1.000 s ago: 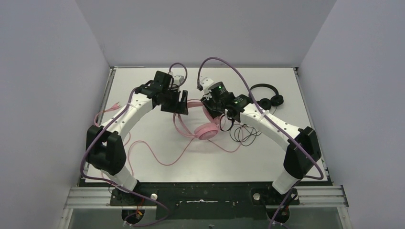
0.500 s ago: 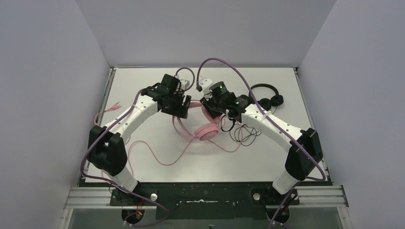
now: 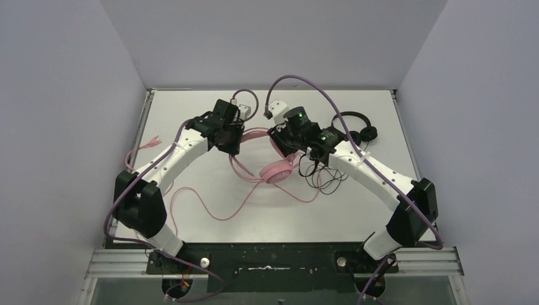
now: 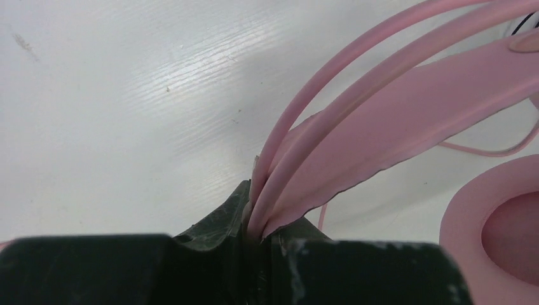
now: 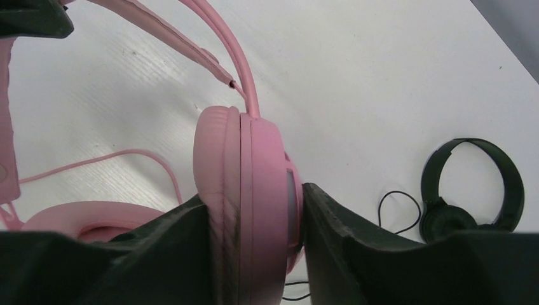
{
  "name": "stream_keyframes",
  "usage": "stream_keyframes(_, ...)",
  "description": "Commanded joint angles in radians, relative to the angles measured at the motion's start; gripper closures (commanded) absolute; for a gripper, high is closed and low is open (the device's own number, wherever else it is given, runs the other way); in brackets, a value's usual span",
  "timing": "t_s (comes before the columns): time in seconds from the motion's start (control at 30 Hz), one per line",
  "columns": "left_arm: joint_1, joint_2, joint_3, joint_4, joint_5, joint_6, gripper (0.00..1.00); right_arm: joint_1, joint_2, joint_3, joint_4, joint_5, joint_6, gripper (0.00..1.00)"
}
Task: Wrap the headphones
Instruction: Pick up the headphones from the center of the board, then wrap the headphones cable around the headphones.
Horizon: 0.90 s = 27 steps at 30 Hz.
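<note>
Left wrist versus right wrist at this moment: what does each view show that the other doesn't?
Only the left wrist view: the left gripper shut on the headband of the pink headphones. Only the right wrist view: the right gripper opening with one pink ear cup between its fingers, and the black headphones with their thin black cable lying apart on the table. Both: the white table, the headband, the free ear cup and a stretch of pink cable.
</note>
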Motion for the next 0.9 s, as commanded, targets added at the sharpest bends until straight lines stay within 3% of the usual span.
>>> stream_keyframes(0.0, 0.002, -0.126, -0.021, 0.099, -0.046, 0.018, 1.00, 0.007, -0.100, 0.040, 0.011, 0.034, 0.050, 0.42)
stream_keyframes(0.1, 0.004, -0.175, -0.060, 0.146, -0.071, 0.015, 1.00, 0.008, -0.133, 0.120, -0.096, 0.065, 0.085, 0.14)
stream_keyframes(0.2, 0.015, -0.206, -0.064, 0.155, -0.064, 0.010, 1.00, 0.006, -0.196, 0.158, -0.137, 0.044, 0.095, 0.00)
stream_keyframes(0.3, 0.042, -0.230, -0.055, 0.146, -0.032, -0.002, 1.00, -0.026, -0.279, 0.126, -0.113, 0.040, 0.095, 0.00)
stream_keyframes(0.4, 0.097, -0.261, -0.044, 0.135, 0.021, -0.027, 1.00, -0.136, -0.368, 0.020, -0.047, 0.028, 0.117, 0.00)
stream_keyframes(0.63, 0.268, -0.357, 0.037, 0.015, 0.223, -0.130, 1.00, -0.421, -0.463, -0.209, 0.137, -0.261, 0.263, 0.02)
stream_keyframes(0.8, 0.336, -0.393, 0.147, -0.119, 0.333, -0.173, 1.00, -0.455, -0.419, -0.405, 0.401, -0.557, 0.334, 0.02)
stream_keyframes(0.87, 0.349, -0.397, 0.183, -0.160, 0.377, -0.190, 1.00, -0.456, -0.393, -0.476, 0.541, -0.606, 0.370, 0.01)
